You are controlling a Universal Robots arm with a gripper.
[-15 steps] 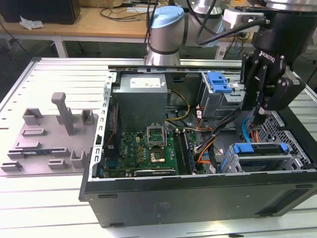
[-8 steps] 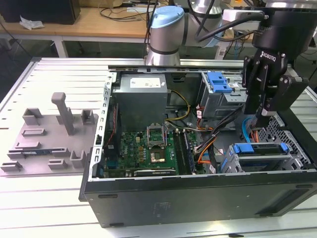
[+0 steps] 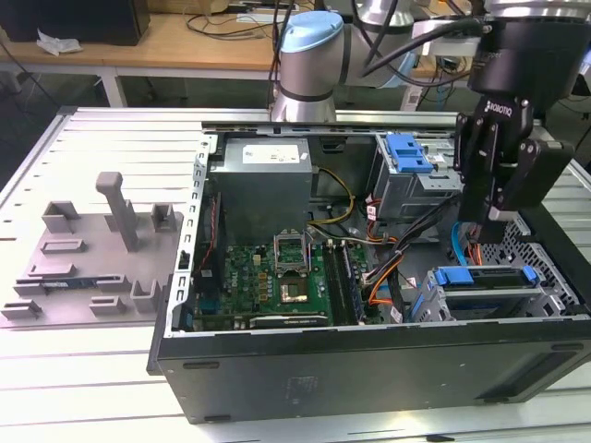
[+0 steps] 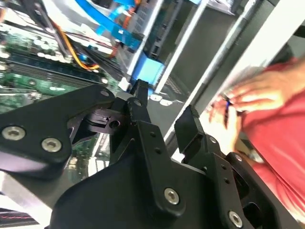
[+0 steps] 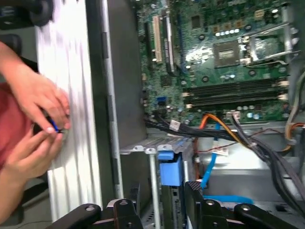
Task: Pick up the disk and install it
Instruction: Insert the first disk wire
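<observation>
Gripper (image 3: 488, 223) is hovering just over disk (image 3: 485, 277), jaws standing apart, gripping nothing. Disk is lying directly beneath, long axis running along PC case's (image 3: 369, 362) near wall.

Exterior view: high, angled down, set back, whole open computer case (image 3: 369, 369) in my frame. Both wrist views ride tight behind the gripper (image 4: 166, 100) (very close), facing into the case; both share the motherboard (image 4: 28, 76) (image 5: 228, 71) and a person's hands (image 4: 252, 95) (image 5: 38, 109).
</observation>
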